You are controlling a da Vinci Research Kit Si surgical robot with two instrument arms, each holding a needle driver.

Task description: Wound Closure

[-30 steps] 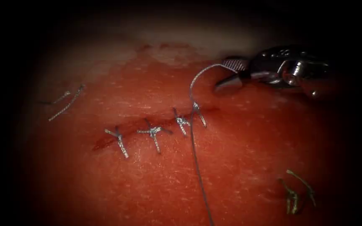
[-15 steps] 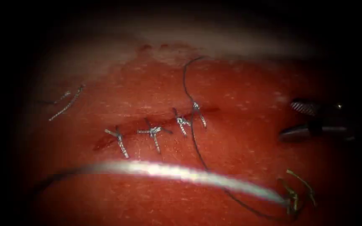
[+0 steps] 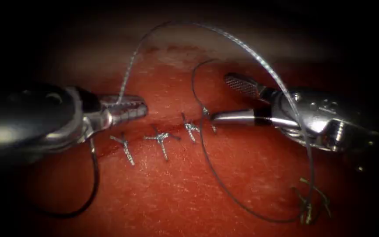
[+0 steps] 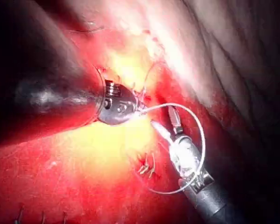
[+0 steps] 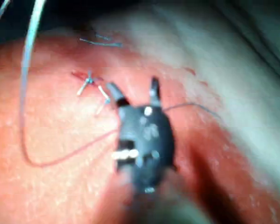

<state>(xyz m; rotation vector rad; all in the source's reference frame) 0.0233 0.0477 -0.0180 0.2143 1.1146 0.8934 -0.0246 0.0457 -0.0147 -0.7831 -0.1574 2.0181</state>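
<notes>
The tissue carries a cut closed by several knotted stitches. From the left comes my left tool, shut on the thread just above the cut's left part. From those jaws the thread arches high over the wound and drops past the right tool. My right tool stands open beside the rightmost stitch, holding nothing, its lower jaw almost at the knot. A thin strand runs from that stitch in a wide loop over the tissue. In the left wrist view the left tool grips the thread.
Cut ends of thread lie on the tissue at the lower right. A dark strand hangs below the left tool. The pale tissue edge runs along the back. The right wrist view shows the open right tool next to a stitch.
My left tool came in from the left, holding the thread, which now arches over the wound. My right tool moved from the right edge back up to the rightmost stitch, still open.
</notes>
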